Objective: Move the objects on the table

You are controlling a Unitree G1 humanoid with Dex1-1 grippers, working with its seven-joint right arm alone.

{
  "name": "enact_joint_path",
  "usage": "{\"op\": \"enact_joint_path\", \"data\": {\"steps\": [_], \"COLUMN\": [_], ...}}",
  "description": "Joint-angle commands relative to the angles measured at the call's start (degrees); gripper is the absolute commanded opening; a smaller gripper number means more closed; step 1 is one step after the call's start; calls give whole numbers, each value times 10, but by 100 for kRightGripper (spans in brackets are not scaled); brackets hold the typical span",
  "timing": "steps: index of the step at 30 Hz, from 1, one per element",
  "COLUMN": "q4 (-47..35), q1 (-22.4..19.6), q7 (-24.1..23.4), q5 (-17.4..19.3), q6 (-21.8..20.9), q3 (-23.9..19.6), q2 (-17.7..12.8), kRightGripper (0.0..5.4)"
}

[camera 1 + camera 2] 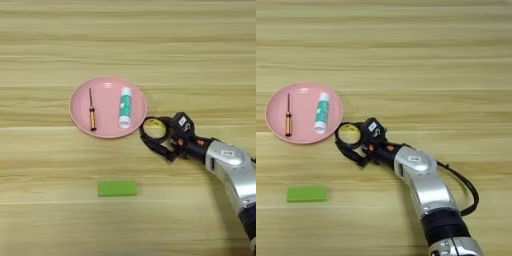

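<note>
Gripper (154, 134): two black fingers reach left from the silver forearm and close around the tape ring, one finger along its far side and one along its near side.
Tape ring (154, 128): black outside, yellow inside, lying flat in the gripper's hold, just beside the plate's right rim. Whether it rests on the table or is lifted slightly cannot be told.
Arm (421, 175): silver forearm entering from the bottom right, with a black cable looping along its right side.
Plate (82, 112): pink and round, left of the gripper, flat on the table.
Tube (125, 107): white and teal, lying on the right half of the plate, pointing away from the robot.
Screwdriver (92, 111): thin, orange handle nearest the robot, lying on the left half of the plate, apart from the tube.
Block (117, 188): flat, green, rectangular, alone on the table nearer the robot than the plate.
Table (128, 45): light wood with horizontal plank grain, filling the view.
</note>
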Motion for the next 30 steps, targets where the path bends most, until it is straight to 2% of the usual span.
{"op": "enact_joint_path", "data": {"steps": [1,30], "q4": [-4,35], "q1": [-26,-53], "q7": [-24,-62], "q5": [-12,3], "q6": [-5,-29], "q3": [-7,-41], "q2": [-15,-9], "kRightGripper": [404,404]}}
